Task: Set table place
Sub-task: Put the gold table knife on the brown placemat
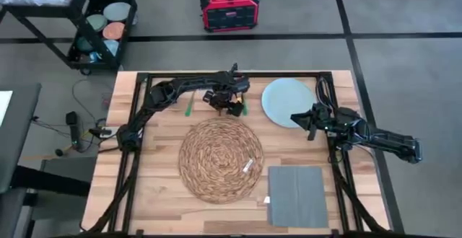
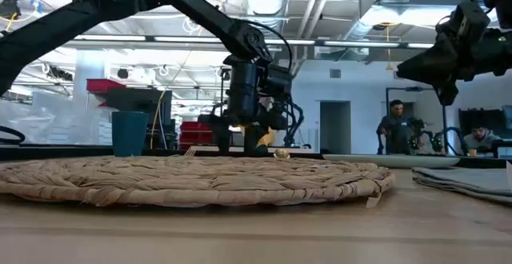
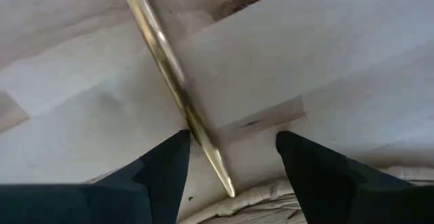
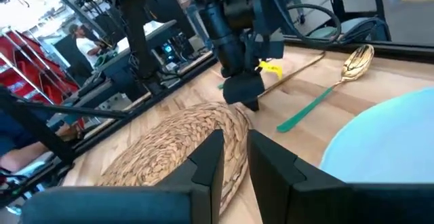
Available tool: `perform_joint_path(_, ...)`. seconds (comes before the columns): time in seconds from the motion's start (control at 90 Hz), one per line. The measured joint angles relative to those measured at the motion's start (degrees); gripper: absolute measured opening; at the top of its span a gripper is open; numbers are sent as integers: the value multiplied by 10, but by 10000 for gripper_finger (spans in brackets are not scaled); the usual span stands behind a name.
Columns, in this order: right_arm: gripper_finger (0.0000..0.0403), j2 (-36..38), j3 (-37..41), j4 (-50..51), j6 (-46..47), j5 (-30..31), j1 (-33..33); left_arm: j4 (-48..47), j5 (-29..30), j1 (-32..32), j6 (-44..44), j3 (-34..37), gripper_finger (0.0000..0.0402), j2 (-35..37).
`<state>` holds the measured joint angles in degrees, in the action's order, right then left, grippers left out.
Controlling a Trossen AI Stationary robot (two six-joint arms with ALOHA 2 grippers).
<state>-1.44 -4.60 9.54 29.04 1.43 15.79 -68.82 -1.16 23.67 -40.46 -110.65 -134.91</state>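
Note:
The round woven mat (image 1: 220, 159) lies mid-table, with the pale blue plate (image 1: 287, 102) at the far right and the grey napkin (image 1: 296, 195) at the near right. Green-handled cutlery (image 1: 189, 107) lies along the mat's far side, including a gold-bowled spoon (image 4: 319, 95). My left gripper (image 3: 230, 149) is open and points down at the table. Its fingers stand on either side of one piece's gold shaft (image 3: 166, 54), beside the mat's edge (image 3: 271, 200). My right gripper (image 4: 235, 153) hovers by the plate's near right rim, shut but for a narrow slit, holding nothing. My left gripper comes from above with its fingers across the gold shaft (image 3: 203, 139), which lies flat on the table. The shaft runs close by one fingertip (image 3: 178, 146); whether that finger touches it I cannot tell.
A dark cup (image 2: 128, 132) shows at the left beyond the mat in the low view. A black cart (image 1: 101, 21) with dishes and a red box (image 1: 229, 9) stand on the floor past the table's far edge. People are in the room behind.

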Motion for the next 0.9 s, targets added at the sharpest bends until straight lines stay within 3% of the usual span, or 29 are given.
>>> perform_joint_path(0.189,53,0,0,1,9,0,0,3,-8,17,-21,1,184,-1)
perform_joint_path(0.433,53,0,0,1,10,-1,0,9,-8,20,-2,1,16,-3)
perform_joint_path(0.689,53,0,0,3,10,-1,0,-8,-2,26,21,1,3,4)
perform_joint_path(0.9,53,0,0,14,10,-1,0,-31,18,35,22,5,1,49)
